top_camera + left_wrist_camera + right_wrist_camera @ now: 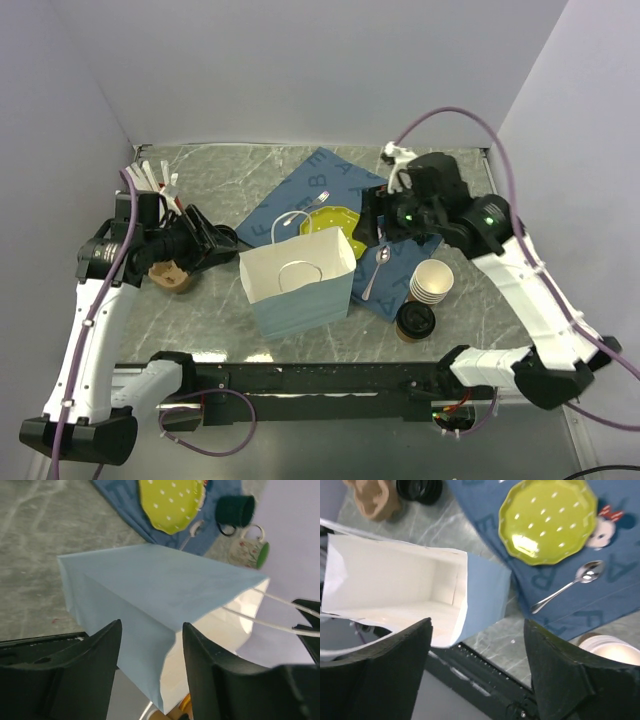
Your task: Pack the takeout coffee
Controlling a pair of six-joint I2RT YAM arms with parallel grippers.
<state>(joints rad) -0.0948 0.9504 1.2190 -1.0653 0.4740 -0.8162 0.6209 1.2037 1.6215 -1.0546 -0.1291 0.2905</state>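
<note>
The takeout coffee (415,320), a tan cup with a black lid, stands on the table at the front right, beside the cloth's corner. An open light-blue paper bag (298,280) with a white inside and handles stands at the centre. It also shows in the left wrist view (150,595) and the right wrist view (395,590). My left gripper (207,240) (151,627) is open and empty, level with the bag's left side. My right gripper (374,215) (477,625) is open and empty, above the bag's right end and far from the coffee.
A stack of lidless tan cups (432,282) stands just behind the coffee. A yellow-green plate (335,222) and a spoon (377,270) lie on a blue cloth (300,190). A tan moulded piece (168,272) and a black lid (418,487) sit at the left. Two mugs (235,510) (248,550) stand at the right.
</note>
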